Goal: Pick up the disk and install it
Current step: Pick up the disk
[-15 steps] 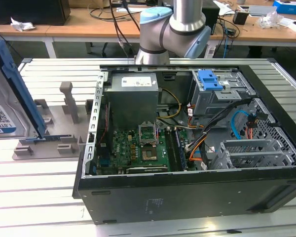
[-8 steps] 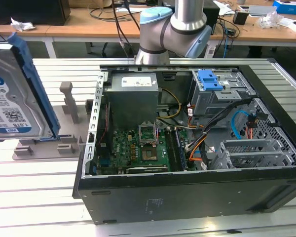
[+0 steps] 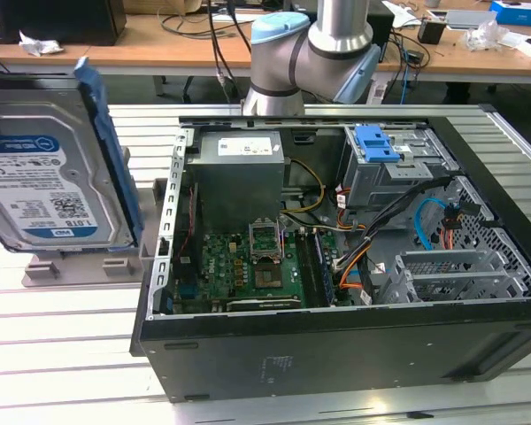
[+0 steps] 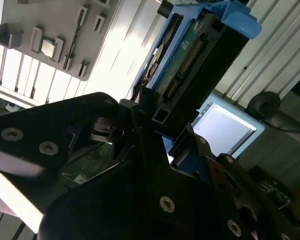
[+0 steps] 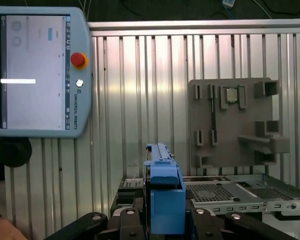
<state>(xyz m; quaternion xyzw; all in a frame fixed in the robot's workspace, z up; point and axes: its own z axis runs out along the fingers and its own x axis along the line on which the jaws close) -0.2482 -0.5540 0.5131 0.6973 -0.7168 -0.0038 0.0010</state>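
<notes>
The disk (image 3: pixel 49 177), a silver drive with a blue-and-white label and a blue frame, hangs upright in the air at the exterior view's left, beside the open computer case (image 3: pixel 336 341). In the second wrist view the disk (image 4: pixel 190 65) shows its green board and blue frame, and my gripper (image 4: pixel 157 122) is shut on its upper end with black fingers (image 4: pixel 140 107) on both sides. In the first wrist view the disk (image 5: pixel 162 190) stands edge-on in my gripper (image 5: pixel 162 220).
Inside the case are a motherboard (image 3: pixel 248 266), a grey power supply (image 3: pixel 239 173), cables and a drive cage with a blue bracket (image 3: pixel 376 143). A grey fixture plate (image 3: pixel 71 266) lies under the disk. A teach pendant (image 5: pixel 40 70) lies on the slatted table. Part of a hand (image 5: pixel 0 231) shows.
</notes>
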